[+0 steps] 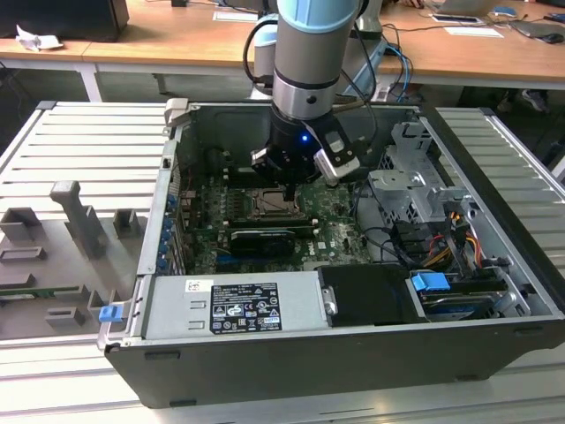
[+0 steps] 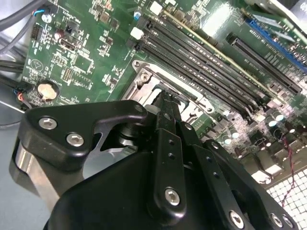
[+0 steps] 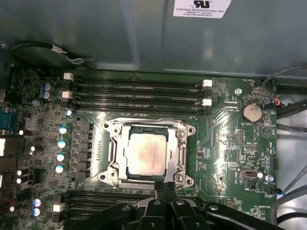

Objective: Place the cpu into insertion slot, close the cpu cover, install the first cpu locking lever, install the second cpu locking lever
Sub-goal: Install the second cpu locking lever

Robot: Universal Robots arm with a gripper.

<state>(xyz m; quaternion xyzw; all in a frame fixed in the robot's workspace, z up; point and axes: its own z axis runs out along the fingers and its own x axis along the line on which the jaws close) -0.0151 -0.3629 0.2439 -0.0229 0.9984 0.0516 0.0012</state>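
Note:
The cpu point(image 3: 146, 152), a dull silver square, lies flat in the insertion slot point(image 3: 189, 130) on the green motherboard. The cpu cover point(image 3: 144, 125), a silver frame with a square window, lies down around it. My gripper point(image 3: 165, 186) is shut, its two black fingers pressed together, with the tips at the edge of the socket frame on one side. In the second wrist view my gripper point(image 2: 165, 96) points down at the frame's edge point(image 2: 144, 79). In the exterior view my gripper point(image 1: 288, 187) hangs inside the open computer case just above the socket point(image 1: 265, 205). I cannot make out the locking levers.
Long black memory slots point(image 3: 139, 93) run along both sides of the socket. A coin battery point(image 3: 251, 112) and capacitors point(image 3: 61, 143) stand nearby. Case walls, a power supply point(image 1: 234, 305), a drive cage point(image 1: 410, 190) and cables point(image 1: 441, 238) crowd around the board.

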